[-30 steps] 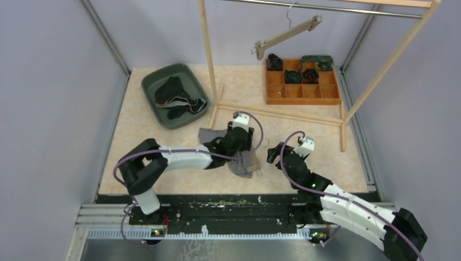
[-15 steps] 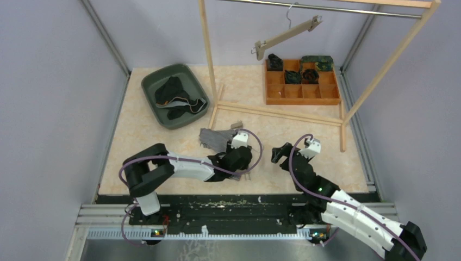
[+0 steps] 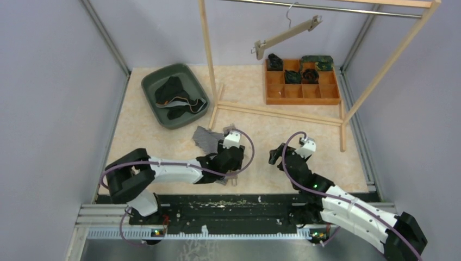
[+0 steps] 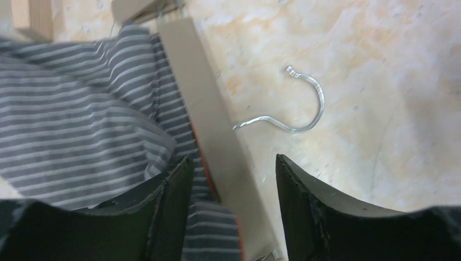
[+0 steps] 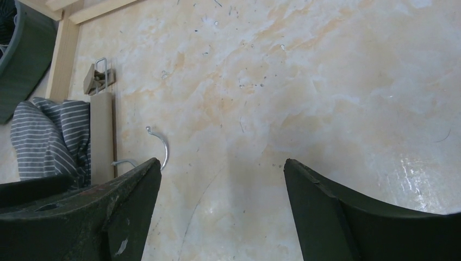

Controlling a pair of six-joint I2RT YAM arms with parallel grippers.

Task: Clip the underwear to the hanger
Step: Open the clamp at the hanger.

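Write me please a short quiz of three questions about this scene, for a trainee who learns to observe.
1. True or false: the wooden bar of the hanger on the table lies between the open fingers of the left gripper.
2. What does the right gripper hold? A) nothing B) the hanger C) the striped underwear
3. Where is the second hanger?

Key
1. True.
2. A: its fingers stand open above bare table.
3. It hangs from the rail at the far side.
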